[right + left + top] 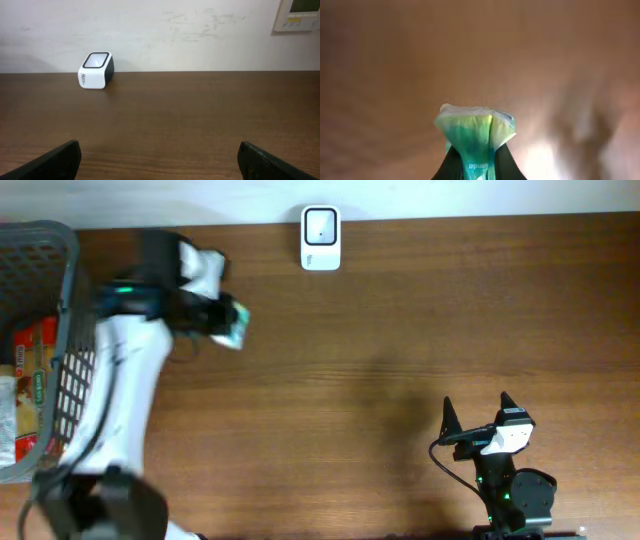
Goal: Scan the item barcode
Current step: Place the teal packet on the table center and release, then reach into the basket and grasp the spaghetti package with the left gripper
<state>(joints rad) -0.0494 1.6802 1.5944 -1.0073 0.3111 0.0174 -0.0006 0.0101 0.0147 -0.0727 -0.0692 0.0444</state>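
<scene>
A green and white crinkled packet (233, 326) (475, 131) hangs above the brown table, pinched between the black fingers of my left gripper (222, 319) (479, 162), which is shut on it. The white barcode scanner (320, 238) (96, 70) stands at the far edge by the wall, well to the right of the packet. My right gripper (478, 413) (159, 162) rests near the front right of the table, open, with nothing between its fingers. No barcode shows on the packet.
A grey wire basket (45, 290) at the left edge holds several packaged goods, one of them red (30, 350). A white wall (160, 30) runs behind the table (400, 350).
</scene>
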